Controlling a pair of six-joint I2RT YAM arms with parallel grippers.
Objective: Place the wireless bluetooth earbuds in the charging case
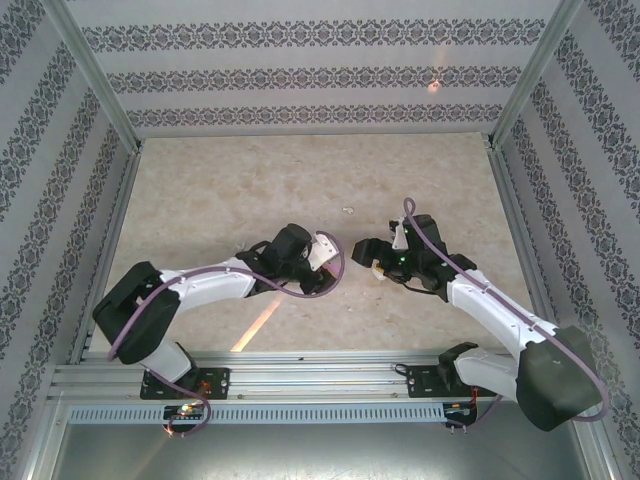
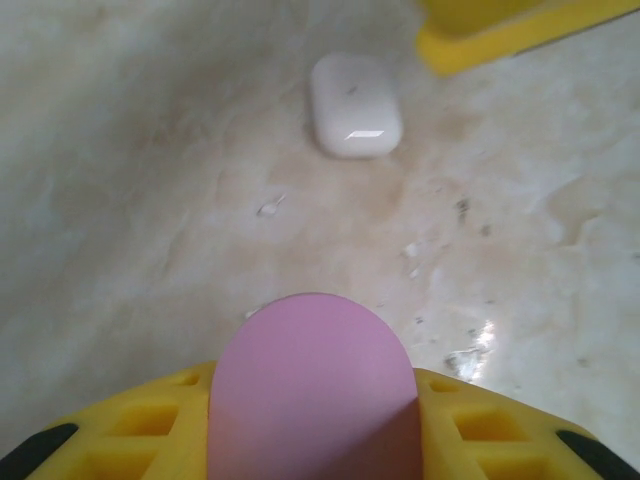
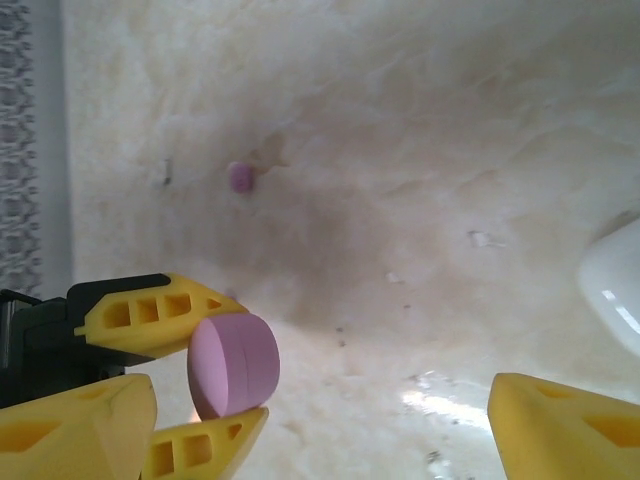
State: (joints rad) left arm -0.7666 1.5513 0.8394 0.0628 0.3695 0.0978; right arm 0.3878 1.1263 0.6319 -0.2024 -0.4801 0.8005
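Both arms reach in toward mid-surface [image 1: 250,180], wrists facing each other, tips near but apart. Left pincer [image 3: 248,362]: closed down partway onto the purple case [image 2: 312,390], one yellow finger pressed to each side of it. The case is an oval disc held on edge with a faint seam round its rim, and it sits clear of the surface in the right wrist view. Right pincer [image 3: 320,440]: jaws spread wide, nothing between them, the left pincer's yellow fingers and the purple case showing in the gap. One pale purple earbud [image 3: 240,177] lies loose on the surface beyond the left pincer, well apart from the purple case and touching nothing. White case [image 2: 355,105], a rounded square, lies flat on the surface ahead of the left pincer, just beside a yellow fingertip of the right pincer; from the right wrist its edge sits at the far right of frame. A tiny pale fleck [image 2: 270,205] rests on the surface between the held purple case and the white case, too small to identify. Patterned walls enclose the workspace on three sides
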